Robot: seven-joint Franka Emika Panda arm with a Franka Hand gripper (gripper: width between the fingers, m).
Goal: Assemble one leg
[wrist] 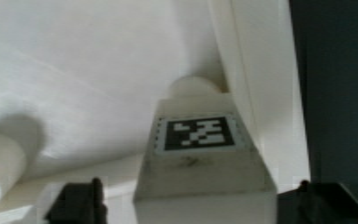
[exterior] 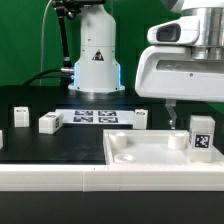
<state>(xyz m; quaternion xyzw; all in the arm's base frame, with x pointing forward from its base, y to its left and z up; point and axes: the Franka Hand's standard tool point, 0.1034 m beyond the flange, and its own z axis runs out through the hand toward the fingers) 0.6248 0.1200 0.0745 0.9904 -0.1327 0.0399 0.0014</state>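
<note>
You have the leg (exterior: 202,134) standing upright on the large white panel (exterior: 150,155), at that panel's corner toward the exterior view's right, with its black-and-white tag facing the camera. In the wrist view the same leg (wrist: 201,150) sits between the two dark fingertips (wrist: 73,200), tag on the side toward the lens, close beside the panel's raised rim (wrist: 250,60).

The end effector (wrist: 197,203) is spread wider than the leg: a visible gap remains between each fingertip and the block's sides, so nothing is gripped. In the exterior view the end effector's white housing (exterior: 185,60) hangs above the panel, with a thin finger reaching down just beside the leg.

A round white peg (wrist: 2,160) rises from the panel floor near the leg in the wrist view; whether it touches the leg cannot be told.

Behind the panel, on the black tabletop (exterior: 30,150), you will find other small white blocks: one at (exterior: 21,114), one at (exterior: 50,122) and one at (exterior: 141,119). The marker board (exterior: 95,116) lies flat between them, in front of the arm's base (exterior: 96,60).
</note>
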